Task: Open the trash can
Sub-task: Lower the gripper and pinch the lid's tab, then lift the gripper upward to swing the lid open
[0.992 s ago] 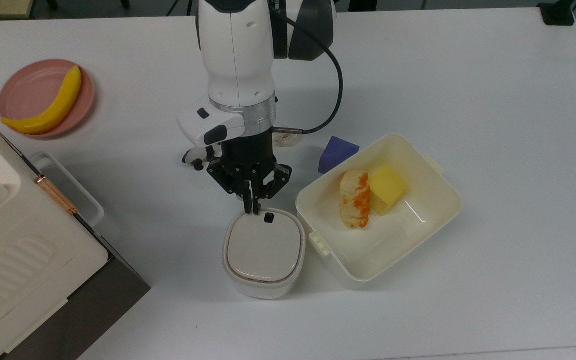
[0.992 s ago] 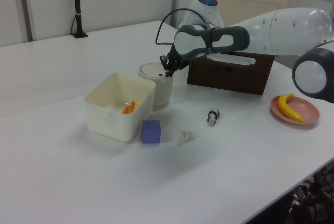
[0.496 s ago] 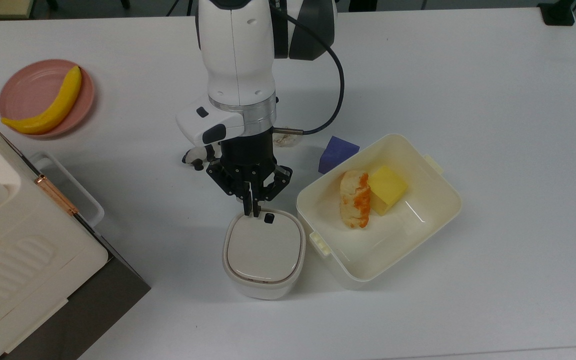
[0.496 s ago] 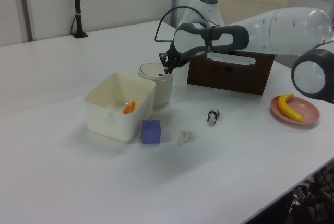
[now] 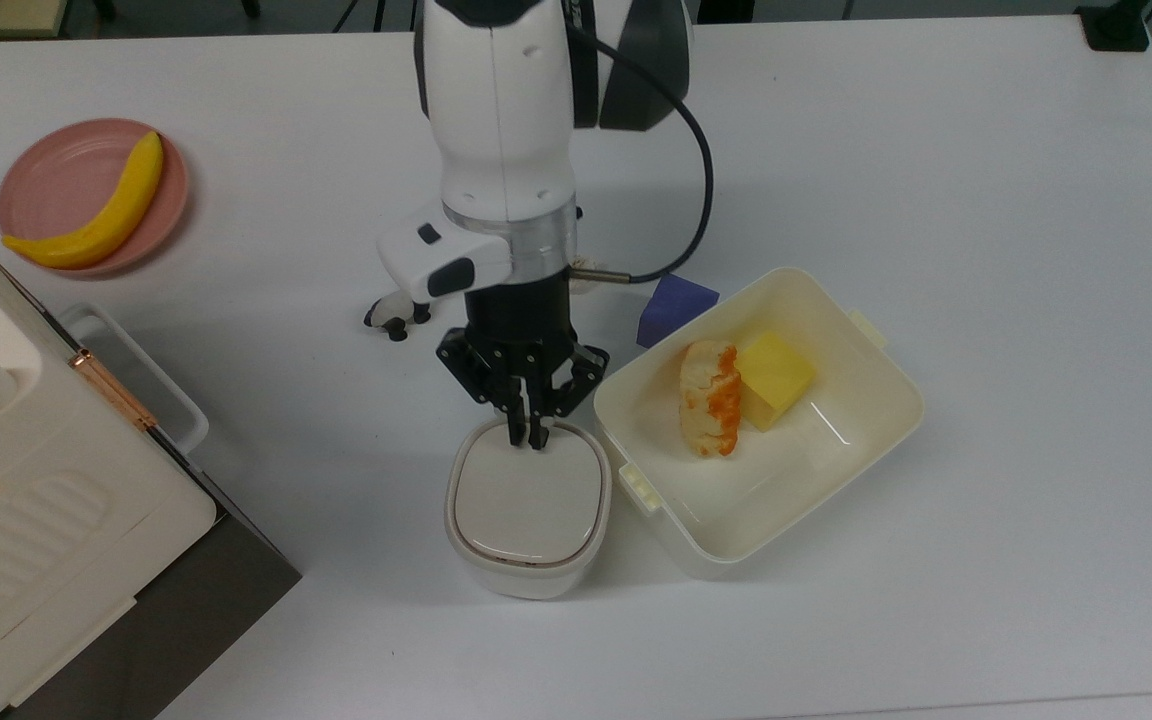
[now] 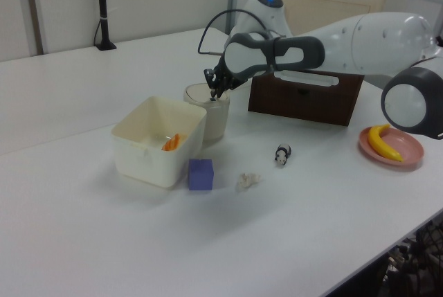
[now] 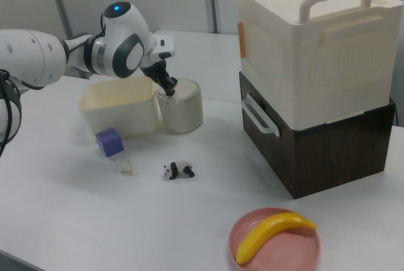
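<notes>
So the claw (image 5: 530,441) is pointing down at a tilt with its two fingers slightly open, a small gap between them and nothing held. The tips sit right on the far edge of the trash can (image 5: 528,507) lid, at the spot near the rim closest to the arm; whether they're actually pressing down or just touching, I can't tell. In the left view the claw (image 6: 213,92) comes in from the left view's right and meets the top of the trash can (image 6: 208,111). In the right view the claw (image 7: 169,88) lands on the lid's rim on the right view's left side, over the trash can (image 7: 181,107).

The trash can's lid is flat and closed. In the top view it stands on the white table (image 5: 936,150) near the middle of the near half, just beside the cream tub (image 5: 836,480), which is on the top view's right. They look to be touching or almost touching at the tub's corner clip.

Inside the tub there's a yellow block (image 5: 774,378) and an orange-and-white food piece (image 5: 710,398) side by side. A purple cube (image 5: 674,306) sits just beyond the tub's far-left corner in the top view, and a little panda figure (image 5: 394,317) is by the arm's wrist. Far left in the top view is a pink plate (image 5: 56,180) with a banana (image 5: 96,210) on it, and the big white appliance (image 5: 36,500) fills the near-left corner.
</notes>
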